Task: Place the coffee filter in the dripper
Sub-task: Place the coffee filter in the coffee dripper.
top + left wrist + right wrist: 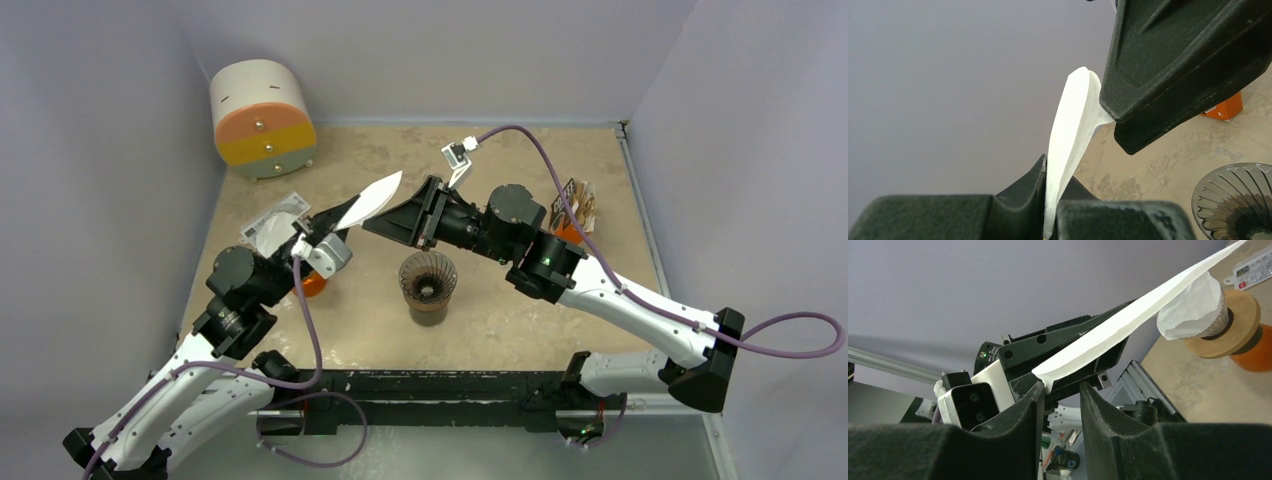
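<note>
**Filter held in mid-air between both grippers, up and to the left of the dripper.**

The filter [368,203], folded flat, is clear of the worktop [500,170]. The left gripper [322,230] is clenched on its lower end, and the free tip points toward the right gripper [385,222]. That gripper's jaws are partly apart and sit beside the filter's edge. One finger [1128,100] touches the paper's edge, with no clamp on it. The dripper [428,276] sits mouth-up and empty on the worktop between the arms. The step in hand is probably spreading the flat filter into a cone. The right gripper should part the two layers gently near the rim while the left pinches the seam firmly. A hard squeeze or pull could crease or tear the thin paper. The filter should then go down point-first, centred over the dripper's mouth.
</note>
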